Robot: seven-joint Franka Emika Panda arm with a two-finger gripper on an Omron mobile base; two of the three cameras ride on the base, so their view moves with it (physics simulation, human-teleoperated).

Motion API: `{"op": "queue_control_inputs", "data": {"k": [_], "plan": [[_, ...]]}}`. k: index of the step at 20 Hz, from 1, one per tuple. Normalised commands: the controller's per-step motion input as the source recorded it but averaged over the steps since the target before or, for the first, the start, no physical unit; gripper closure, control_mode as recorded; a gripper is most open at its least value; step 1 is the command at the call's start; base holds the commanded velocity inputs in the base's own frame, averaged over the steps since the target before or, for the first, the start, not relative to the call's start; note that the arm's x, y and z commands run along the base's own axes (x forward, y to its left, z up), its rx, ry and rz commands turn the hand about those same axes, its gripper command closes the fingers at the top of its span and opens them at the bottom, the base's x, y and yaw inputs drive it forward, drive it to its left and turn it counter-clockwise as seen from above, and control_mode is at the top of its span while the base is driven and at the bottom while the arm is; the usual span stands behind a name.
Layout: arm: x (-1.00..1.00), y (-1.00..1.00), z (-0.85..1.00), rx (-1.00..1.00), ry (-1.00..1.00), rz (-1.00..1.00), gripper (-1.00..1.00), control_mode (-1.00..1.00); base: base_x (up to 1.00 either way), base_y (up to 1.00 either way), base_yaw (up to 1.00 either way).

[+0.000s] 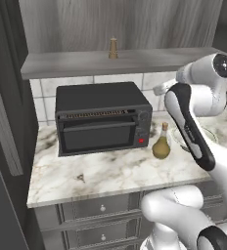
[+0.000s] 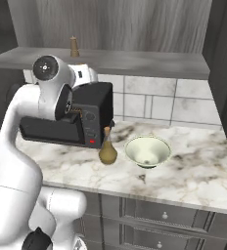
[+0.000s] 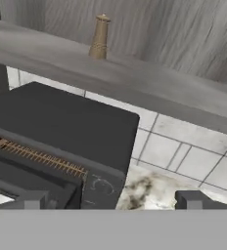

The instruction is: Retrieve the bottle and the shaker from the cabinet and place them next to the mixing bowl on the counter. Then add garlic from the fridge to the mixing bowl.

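The gripper (image 3: 110, 197) looks over the top of the oven (image 3: 56, 132), and its 2 dark tips rise at the bottom of the hand view, well apart from each other. Nothing is between them, so it is spread and carries nothing.

Going from left to right as the hand sees it: the oven is below and to the left of the gripper, close under it. The shaker (image 3: 100, 37) stands upright above and a little to the left, far ahead, on the open cabinet shelf (image 3: 149, 85). To the right and below are the wall tiles and a piece of the marble counter (image 3: 149, 188).

In the right base view the bottle (image 2: 107, 147) stands upright on the counter, just beside the bowl (image 2: 147, 150) on its left, between the oven and the bowl. It is under the gripper and to its right. The bowl looks empty inside.

So I judge that 1 of 3 parts is done: the bottle is already placed next to the bowl. The shaker is not yet taken from the shelf, and this seems to be the step in hand, because the hand points up toward it. After that the garlic must come from the fridge into the bowl; no garlic is visible here.
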Motion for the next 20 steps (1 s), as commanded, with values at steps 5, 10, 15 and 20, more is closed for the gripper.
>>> {"op": "queue_control_inputs", "data": {"k": [5, 10, 15, 20], "plan": [[0.0, 0.48, 1.0, -0.06, 0.0, -0.01, -1.0, -1.0, 0.0, 0.0, 0.0], [0.07, 0.86, 0.67, -0.1, -0.01, -0.08, -1.0, -1.0, 0.0, 0.0, 0.0], [0.43, 0.88, 0.02, -0.03, 0.0, -0.1, -1.0, -1.0, 0.0, 0.0, 0.0], [0.85, 0.59, -0.12, 0.0, 0.0, -0.18, -1.0, -1.0, 0.0, 0.0, 0.0]]}}
